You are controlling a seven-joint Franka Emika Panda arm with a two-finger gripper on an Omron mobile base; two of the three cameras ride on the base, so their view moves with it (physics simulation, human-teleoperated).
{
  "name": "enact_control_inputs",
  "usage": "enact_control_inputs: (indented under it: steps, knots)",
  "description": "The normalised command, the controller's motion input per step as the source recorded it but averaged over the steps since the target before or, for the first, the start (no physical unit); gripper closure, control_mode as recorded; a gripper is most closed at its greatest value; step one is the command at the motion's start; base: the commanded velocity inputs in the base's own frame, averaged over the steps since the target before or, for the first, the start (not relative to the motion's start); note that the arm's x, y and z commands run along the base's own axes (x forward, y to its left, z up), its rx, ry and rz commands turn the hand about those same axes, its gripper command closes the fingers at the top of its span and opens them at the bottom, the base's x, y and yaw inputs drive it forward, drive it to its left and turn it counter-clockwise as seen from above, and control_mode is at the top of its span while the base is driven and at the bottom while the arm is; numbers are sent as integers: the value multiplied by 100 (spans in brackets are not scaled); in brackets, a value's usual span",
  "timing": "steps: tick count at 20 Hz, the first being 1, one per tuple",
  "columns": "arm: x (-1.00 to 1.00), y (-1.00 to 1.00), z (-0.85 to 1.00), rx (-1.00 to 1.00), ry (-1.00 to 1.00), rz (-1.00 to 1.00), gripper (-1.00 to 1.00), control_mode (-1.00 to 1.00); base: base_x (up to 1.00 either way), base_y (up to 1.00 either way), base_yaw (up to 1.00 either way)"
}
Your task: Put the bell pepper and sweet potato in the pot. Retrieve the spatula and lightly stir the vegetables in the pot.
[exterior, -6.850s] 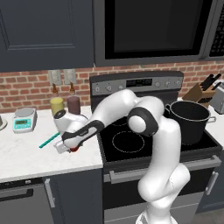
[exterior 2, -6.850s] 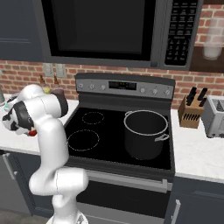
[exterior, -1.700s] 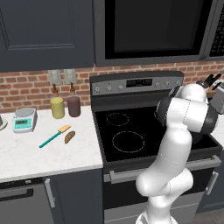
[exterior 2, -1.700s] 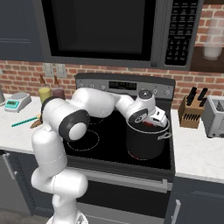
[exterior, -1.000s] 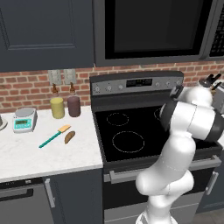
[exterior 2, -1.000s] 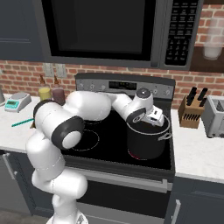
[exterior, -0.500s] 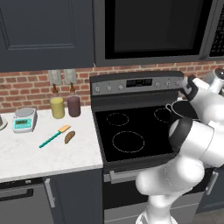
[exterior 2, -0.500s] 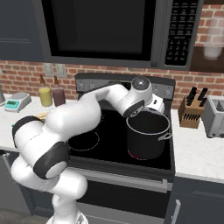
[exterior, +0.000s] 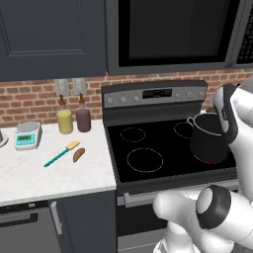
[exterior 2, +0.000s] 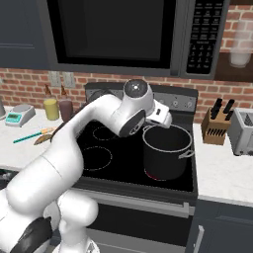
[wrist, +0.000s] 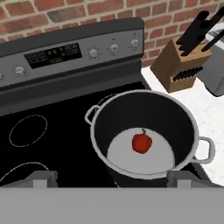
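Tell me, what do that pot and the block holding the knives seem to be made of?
The pot looks like dark metal: grey-black walls, a shiny pale rim and thin loop handles. The knife block looks like matte wood, judging by its flat tan-brown faces, though no grain shows.

White tabletop (exterior: pixel 29 173) left of the stove (exterior: pixel 163 148): scale (exterior: pixel 26 135), yellow canister (exterior: pixel 64 121) and maroon canister (exterior: pixel 83 119) by the brick wall; spatula (exterior: pixel 61 153) lying in front, sweet potato (exterior: pixel 78 154) just beside its head. Pot (exterior: pixel 207 138) on the stove's right front burner, bell pepper (wrist: pixel 141 142) on its floor. Right tabletop (exterior 2: pixel 222 170): knife block (exterior 2: pixel 216 128), toaster (exterior 2: pixel 243 131) next to it.
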Motion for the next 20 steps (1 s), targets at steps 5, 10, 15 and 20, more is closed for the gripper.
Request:
enact_control_inputs:
  steps: [5, 10, 15, 20]
  knots:
    - [-65, 100, 23, -1, 5, 0, -100, -100, 0, 0, 0]
    - [-39, 100, 2, -5, 11, 2, -100, -100, 0, 0, 0]
    - [-9, 100, -9, -5, 11, 9, -100, -100, 0, 0, 0]
    - [3, 100, -18, 0, 14, 12, -100, -100, 0, 0, 0]
